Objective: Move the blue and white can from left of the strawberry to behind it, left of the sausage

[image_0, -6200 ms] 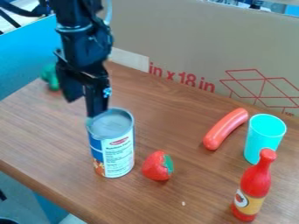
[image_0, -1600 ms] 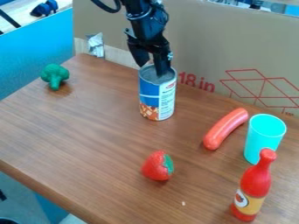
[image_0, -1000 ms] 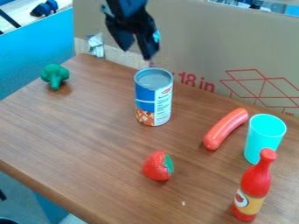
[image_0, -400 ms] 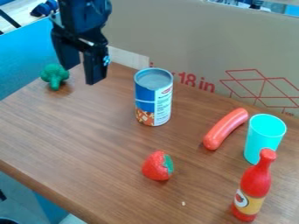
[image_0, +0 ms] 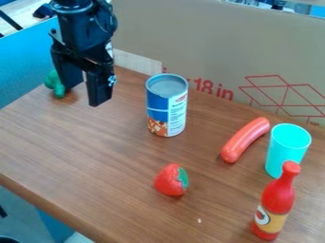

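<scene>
A black two-finger gripper (image_0: 84, 95) hangs over the far left part of a brown wood-grain table (image_0: 95, 152), its fingers spread apart with nothing between them. It has let go of the can (image_0: 167, 107), lifted away and swung left; in the last moment it has dipped slightly and now hides part of a green toy broccoli (image_0: 51, 81) behind it. The can has moved from the nearer part of the table, beside the strawberry, to a spot farther back, in front of the cardboard wall (image_0: 222, 47). With the can standing free, its relocation looks finished, unless a small correction is wanted; that is a judgement. The can is to the right of the gripper, well apart from it, upright and steady-looking. It is a tall cylinder with a flat, grey metallic top, blue on its left side, with an orange-and-white pattern near the base and a white panel of small print down the right. Farther out, the red toy strawberry (image_0: 169, 180) with a green leafy cap lies nearer the camera. To the right, a curved, reddish toy sausage (image_0: 244, 140) lies near an upright turquoise cup (image_0: 285, 147), and a red bottle (image_0: 277, 197) with a yellow label stands in front of the cup.
</scene>
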